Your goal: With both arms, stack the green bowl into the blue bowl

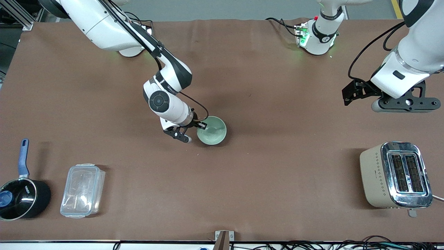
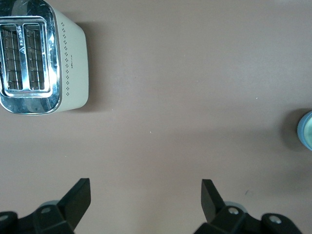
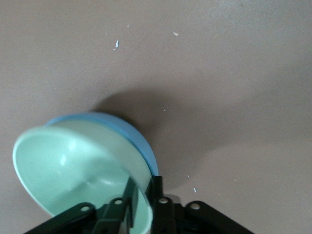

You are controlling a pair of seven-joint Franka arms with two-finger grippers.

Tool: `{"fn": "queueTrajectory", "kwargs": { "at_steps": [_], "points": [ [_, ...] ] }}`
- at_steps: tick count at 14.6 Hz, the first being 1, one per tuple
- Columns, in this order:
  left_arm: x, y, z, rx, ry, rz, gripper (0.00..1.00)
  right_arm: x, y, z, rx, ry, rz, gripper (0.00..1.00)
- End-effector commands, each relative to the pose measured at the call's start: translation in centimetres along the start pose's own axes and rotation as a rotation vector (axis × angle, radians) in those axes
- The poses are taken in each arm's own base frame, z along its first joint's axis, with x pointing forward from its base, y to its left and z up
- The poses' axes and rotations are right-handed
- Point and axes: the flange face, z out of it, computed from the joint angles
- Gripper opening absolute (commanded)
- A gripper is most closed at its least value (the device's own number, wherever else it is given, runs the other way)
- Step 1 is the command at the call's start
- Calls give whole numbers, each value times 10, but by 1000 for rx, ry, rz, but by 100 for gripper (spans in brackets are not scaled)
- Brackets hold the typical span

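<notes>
The green bowl (image 1: 212,130) sits near the middle of the table, nested a little tilted in the blue bowl (image 3: 139,134). Only a strip of the blue bowl's rim shows under the green bowl (image 3: 73,165) in the right wrist view. My right gripper (image 1: 200,125) (image 3: 145,196) is just opening around the green bowl's rim, one finger inside the bowl and one outside. My left gripper (image 1: 407,103) (image 2: 146,195) is open and empty, held in the air over the table at the left arm's end. The bowls show at the edge of the left wrist view (image 2: 306,129).
A cream and chrome toaster (image 1: 395,175) (image 2: 44,58) stands near the front camera at the left arm's end. A clear plastic box (image 1: 82,190) and a black saucepan with a blue handle (image 1: 21,194) stand near the front camera at the right arm's end.
</notes>
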Motion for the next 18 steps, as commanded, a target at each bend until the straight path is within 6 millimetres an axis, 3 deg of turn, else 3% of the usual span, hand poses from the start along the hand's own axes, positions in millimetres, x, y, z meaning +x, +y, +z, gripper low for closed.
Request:
{"fn": "queueTrajectory", "kwargs": {
  "at_steps": [1, 4, 5, 7, 9, 12, 14, 18],
  "points": [
    [-6, -3, -8, -13, 10, 11, 100, 3, 1, -1, 0, 10, 18, 63],
    [-5, -7, -8, -26, 15, 2, 100, 6, 1, -14, -8, 12, 15, 84],
    [-7, -6, -10, -24, 15, 7, 100, 6, 2, -30, -28, 17, 12, 90],
    [-14, -12, -13, -15, 12, 23, 100, -2, 6, -85, -98, 91, -44, 98],
    [-18, -15, -15, -12, 15, 28, 100, -2, 24, -142, -212, 178, -68, 100],
    [-21, -14, -18, -12, 18, 31, 100, 9, 57, -242, -220, 301, -30, 100],
    [-21, -11, -18, -12, 17, 37, 100, 31, 103, -311, -247, 353, -38, 100],
    [-20, -34, -16, -8, 1, 85, 100, 50, 175, -417, -287, 267, -153, 100]
  ]
}}
